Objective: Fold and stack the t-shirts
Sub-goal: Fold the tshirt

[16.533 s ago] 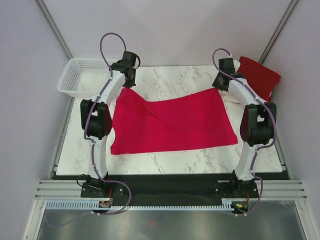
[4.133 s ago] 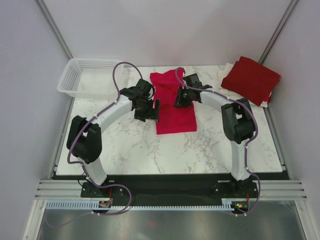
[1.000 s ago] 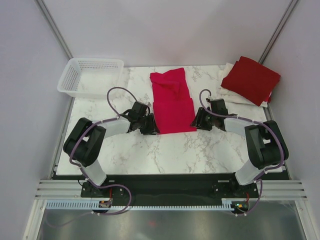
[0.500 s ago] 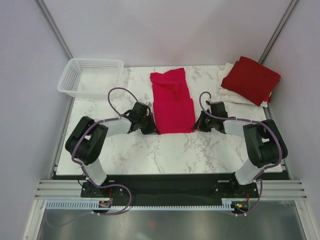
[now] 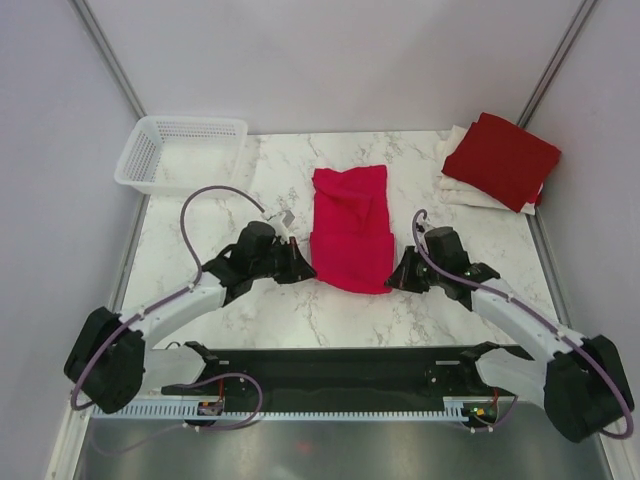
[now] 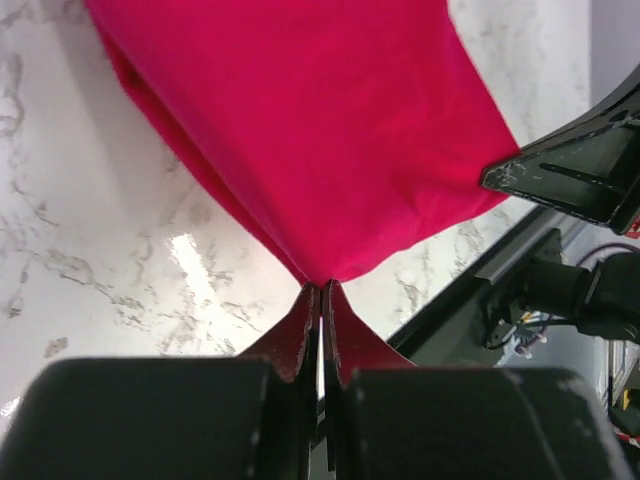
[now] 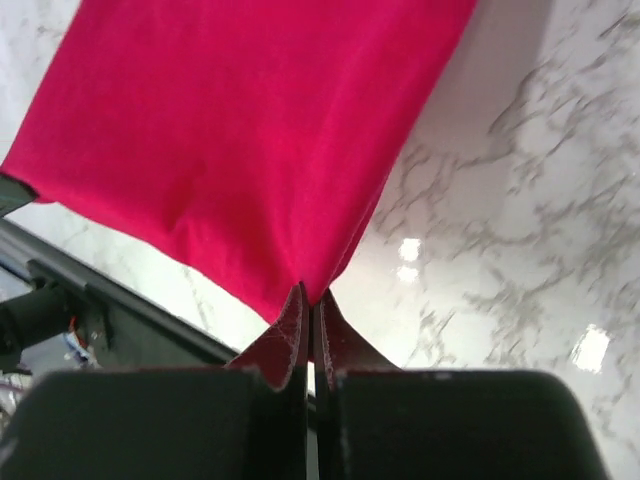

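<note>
Top external view: a bright crimson soft cloth t-shirt (image 5: pixel 350 230), folded into a long strip, is lying on the white marble-patterned table (image 5: pixel 330 312), to the right of the white plastic mesh basket (image 5: pixel 132 168) and nearer the arm bases than it. The left gripper (image 5: pixel 300 268) is pinching the strip's near corner on the basket's side. In the left wrist view its fingers (image 6: pixel 320 288) are pressing together on a tip of the cloth (image 6: pixel 320 130). The right gripper (image 5: pixel 397 280) is pinching the near corner farther from the basket, and in the right wrist view its fingers (image 7: pixel 310 292) are likewise closing tight on the cloth (image 7: pixel 250 130). A darker red folded t-shirt (image 5: pixel 502 160) is resting on white and cream folded cloth shirts (image 5: pixel 462 190), far right of the basket, level with it.
</note>
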### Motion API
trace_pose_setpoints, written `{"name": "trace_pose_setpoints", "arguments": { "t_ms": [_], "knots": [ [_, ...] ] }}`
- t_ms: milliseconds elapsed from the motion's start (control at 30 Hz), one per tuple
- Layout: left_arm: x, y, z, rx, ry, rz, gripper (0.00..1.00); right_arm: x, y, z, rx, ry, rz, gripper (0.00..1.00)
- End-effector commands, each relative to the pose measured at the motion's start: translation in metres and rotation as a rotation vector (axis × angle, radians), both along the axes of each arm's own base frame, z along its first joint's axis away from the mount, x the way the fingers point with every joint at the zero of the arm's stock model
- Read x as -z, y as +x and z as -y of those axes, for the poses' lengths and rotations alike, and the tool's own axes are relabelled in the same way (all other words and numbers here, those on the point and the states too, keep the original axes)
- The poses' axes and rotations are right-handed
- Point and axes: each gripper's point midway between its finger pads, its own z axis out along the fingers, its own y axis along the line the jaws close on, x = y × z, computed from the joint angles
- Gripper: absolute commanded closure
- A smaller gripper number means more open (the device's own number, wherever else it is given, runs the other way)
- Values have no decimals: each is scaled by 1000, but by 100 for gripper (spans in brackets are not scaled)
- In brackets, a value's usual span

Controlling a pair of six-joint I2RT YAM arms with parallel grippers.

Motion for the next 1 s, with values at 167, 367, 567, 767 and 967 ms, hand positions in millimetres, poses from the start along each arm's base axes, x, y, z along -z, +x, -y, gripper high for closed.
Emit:
{"name": "trace_pose_setpoints", "arguments": {
  "t_ms": [167, 367, 567, 767, 967],
  "knots": [
    [-109, -5, 8, -42, -227, 182, 98, -53, -17, 15, 103, -33, 52, 100],
    [-79, -11, -17, -27, 5, -30, 98, -82, 28, 21, 125, -160, 140, 100],
    [-94, 38, -7, -19, 35, 5, 98, -88, 84, 21, 122, -252, 149, 100],
    [-91, 107, -3, -22, 45, -9, 98, -87, 150, 33, 187, -273, 150, 100],
    [-67, 232, -1, -61, 18, -43, 92, -46, 263, 31, 264, -202, 60, 2]
  ]
}}
